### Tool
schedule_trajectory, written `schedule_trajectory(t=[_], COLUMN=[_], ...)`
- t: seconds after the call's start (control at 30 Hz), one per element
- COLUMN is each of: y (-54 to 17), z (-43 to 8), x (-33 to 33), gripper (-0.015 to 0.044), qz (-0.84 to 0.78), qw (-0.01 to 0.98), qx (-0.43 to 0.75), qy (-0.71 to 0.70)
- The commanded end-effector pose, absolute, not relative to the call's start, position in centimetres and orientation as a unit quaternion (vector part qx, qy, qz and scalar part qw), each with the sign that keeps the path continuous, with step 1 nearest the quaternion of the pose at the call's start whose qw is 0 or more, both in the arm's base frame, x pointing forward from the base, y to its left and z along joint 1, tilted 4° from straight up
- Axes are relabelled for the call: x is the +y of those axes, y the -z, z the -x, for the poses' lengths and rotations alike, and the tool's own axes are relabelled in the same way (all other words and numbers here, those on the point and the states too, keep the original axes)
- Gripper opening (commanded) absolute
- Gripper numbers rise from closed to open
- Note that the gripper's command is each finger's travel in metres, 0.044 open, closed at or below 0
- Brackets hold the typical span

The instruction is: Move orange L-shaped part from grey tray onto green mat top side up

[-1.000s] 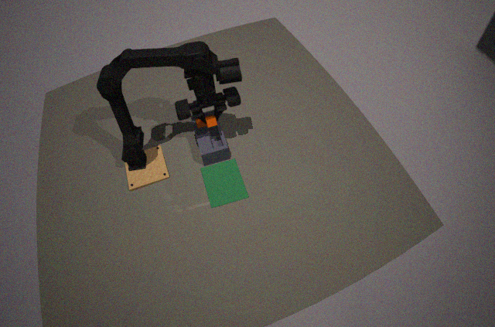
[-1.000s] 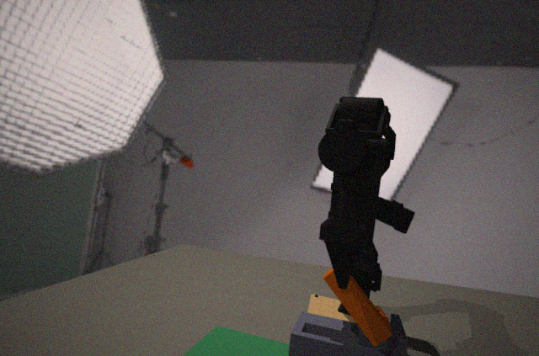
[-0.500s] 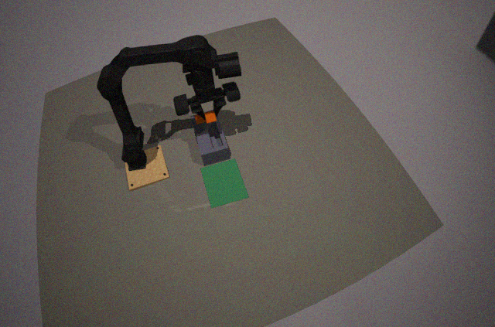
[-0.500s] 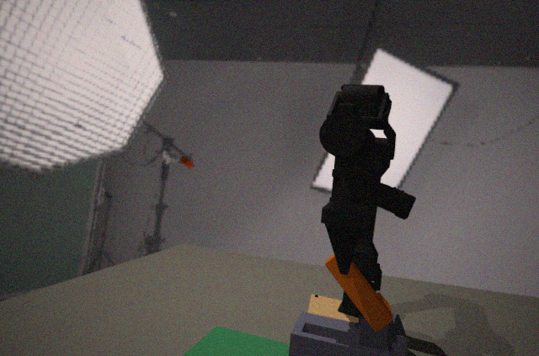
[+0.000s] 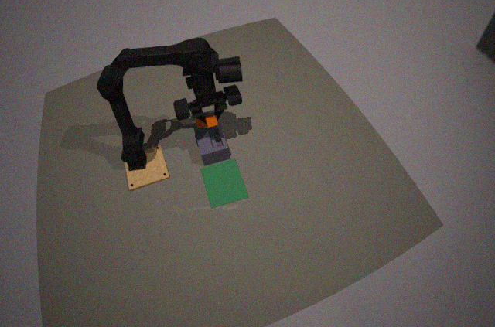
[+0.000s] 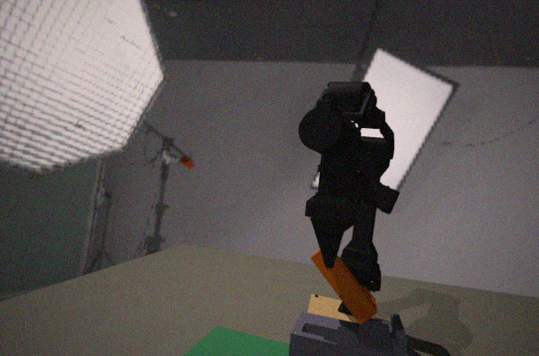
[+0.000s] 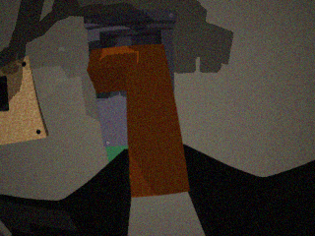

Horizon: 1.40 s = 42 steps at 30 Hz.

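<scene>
My arm is black nearly all over, so dark that most seams and small parts are lost. It is made of long, straight links with blocky, bevelled joints between them, the corners cut off at angles. Near the wrist I have a thick, rounded drum. My pincer is black too, with stubby dark blocks at its sides and fingers that taper like wedges towards narrow tips. My foot stands on a pale, wood-coloured square plate with small dark holes or screws near its corners.
</scene>
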<state>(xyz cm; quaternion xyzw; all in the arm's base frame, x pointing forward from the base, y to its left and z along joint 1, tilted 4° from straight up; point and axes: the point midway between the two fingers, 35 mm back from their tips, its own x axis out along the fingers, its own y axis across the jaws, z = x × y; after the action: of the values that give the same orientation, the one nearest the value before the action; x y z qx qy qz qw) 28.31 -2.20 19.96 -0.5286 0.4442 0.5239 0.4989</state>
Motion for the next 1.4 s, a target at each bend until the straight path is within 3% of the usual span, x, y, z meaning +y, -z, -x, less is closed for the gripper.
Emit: schedule_trajectory(t=[0.0,1.0,1.37], y=[-19.6,-19.0,-18.4], z=[-28.4,-28.7,-28.8], x=[-4.1,-16.5,-16.6], gripper=[0.0000,0.0000,0.0000], qz=[0.528,0.531,0.531], qw=[0.499,0.496,0.496], qx=[0.443,0.446,0.446], qy=[-0.525,-0.523,-0.523])
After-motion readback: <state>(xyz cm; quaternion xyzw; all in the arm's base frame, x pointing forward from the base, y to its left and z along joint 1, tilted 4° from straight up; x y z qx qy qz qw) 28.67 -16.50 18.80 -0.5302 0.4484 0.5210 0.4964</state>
